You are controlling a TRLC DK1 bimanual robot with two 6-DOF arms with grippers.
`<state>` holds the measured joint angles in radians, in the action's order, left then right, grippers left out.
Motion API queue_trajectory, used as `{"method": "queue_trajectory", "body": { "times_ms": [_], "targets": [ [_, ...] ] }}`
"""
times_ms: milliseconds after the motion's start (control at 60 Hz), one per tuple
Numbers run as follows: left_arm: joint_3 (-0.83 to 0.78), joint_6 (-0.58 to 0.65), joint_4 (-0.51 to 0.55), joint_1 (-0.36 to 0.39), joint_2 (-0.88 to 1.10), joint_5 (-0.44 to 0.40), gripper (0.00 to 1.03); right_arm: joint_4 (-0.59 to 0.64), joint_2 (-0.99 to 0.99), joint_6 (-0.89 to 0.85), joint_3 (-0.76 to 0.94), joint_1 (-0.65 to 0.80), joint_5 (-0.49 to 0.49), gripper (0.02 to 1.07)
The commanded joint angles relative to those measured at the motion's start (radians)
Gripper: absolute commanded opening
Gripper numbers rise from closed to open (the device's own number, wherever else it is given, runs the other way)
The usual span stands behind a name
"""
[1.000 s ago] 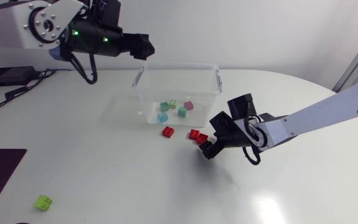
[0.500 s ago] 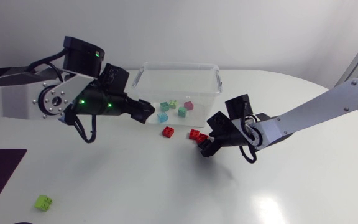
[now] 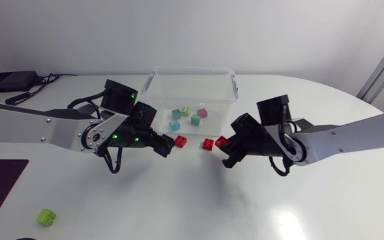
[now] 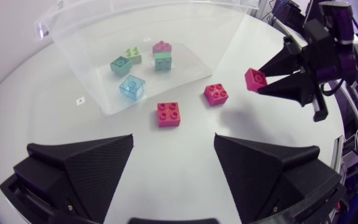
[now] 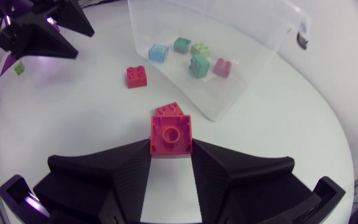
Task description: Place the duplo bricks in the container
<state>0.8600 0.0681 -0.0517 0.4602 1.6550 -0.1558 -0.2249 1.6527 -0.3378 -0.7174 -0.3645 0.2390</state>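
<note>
Red brick (image 5: 171, 134) is sitting pinched in the right claw (image 5: 171, 152) near the clear container (image 3: 191, 69), so it is probably needing a lift over the near wall before release; left claw (image 4: 173, 155) is gaping empty

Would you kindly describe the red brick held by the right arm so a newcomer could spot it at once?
Find the clear plastic container at the table's far middle; three red duplo bricks are grouped before its near wall. Take the red square brick nearest the right arm. Unlike its two neighbours lying loose on the table, it is clamped between that arm's black jaws.
</note>
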Motion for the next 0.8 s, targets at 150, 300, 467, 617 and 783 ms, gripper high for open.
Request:
{"method": "queue_trajectory", "body": {
  "times_ms": [150, 300, 467, 617, 783],
  "targets": [
    [-0.013, 0.013, -0.062, 0.018, 0.094, 0.009, 0.9, 0.108, -0.223, 0.028, 0.053, -0.01, -0.01, 0.38],
    [-0.01, 0.013, -0.093, 0.034, 0.132, 0.013, 0.9, 0.164, -0.303, 0.054, 0.039, -0.031, -0.032, 0.38],
    [-0.019, 0.009, -0.178, 0.066, 0.175, 0.058, 0.87, 0.228, -0.353, 0.071, -0.004, -0.05, -0.043, 0.38],
    [-0.003, 0.006, -0.254, 0.084, 0.256, 0.125, 0.87, 0.265, -0.401, 0.094, -0.037, -0.057, -0.049, 0.38],
    [0.037, -0.017, -0.264, 0.074, 0.319, 0.151, 0.87, 0.285, -0.422, 0.105, -0.066, -0.059, -0.055, 0.38]
  ]
}}
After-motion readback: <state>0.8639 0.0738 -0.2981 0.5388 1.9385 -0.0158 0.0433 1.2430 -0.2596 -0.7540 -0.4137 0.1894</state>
